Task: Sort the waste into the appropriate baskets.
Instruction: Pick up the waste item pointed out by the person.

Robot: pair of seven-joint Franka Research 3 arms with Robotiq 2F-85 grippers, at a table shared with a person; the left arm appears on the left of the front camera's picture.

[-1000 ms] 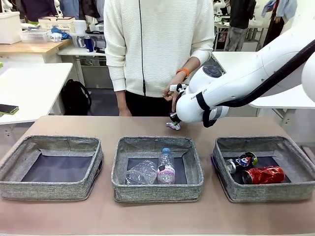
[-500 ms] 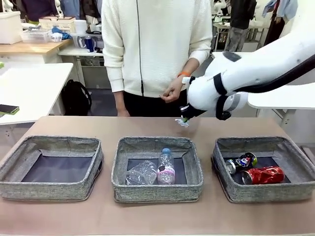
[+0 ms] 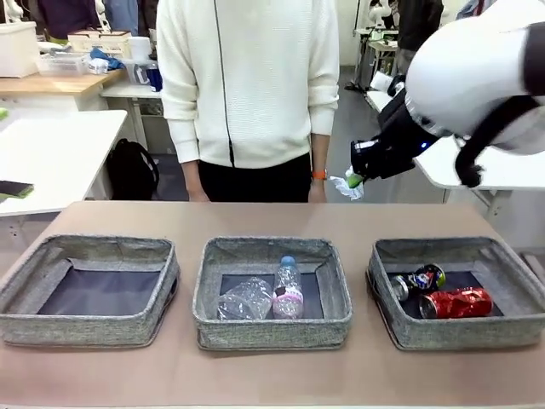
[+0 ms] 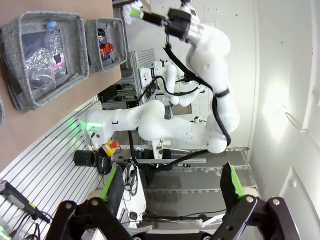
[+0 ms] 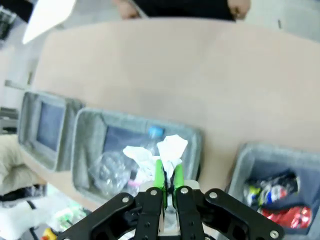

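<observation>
Now we note the small white paper wad (image 3: 348, 183) pinched between the green pads of the right end effector (image 3: 352, 178), held high above the far side of the bench (image 3: 255, 217), near the person's hand (image 3: 317, 192); the right wrist view shows the jaws clamped on it (image 5: 165, 152). Below, we see the middle basket (image 3: 272, 328) holding the clear label-less bottle (image 3: 244, 299) beside the clear bottle with pink label and blue cap (image 3: 288, 290), the right basket (image 3: 464, 332) holding the dark blue can (image 3: 419, 279) and red can (image 3: 456, 303), and the left basket (image 3: 89, 324). We find the left end effector (image 4: 172, 185) with its fingers spread wide apart, off the bench, gripping nothing.
</observation>
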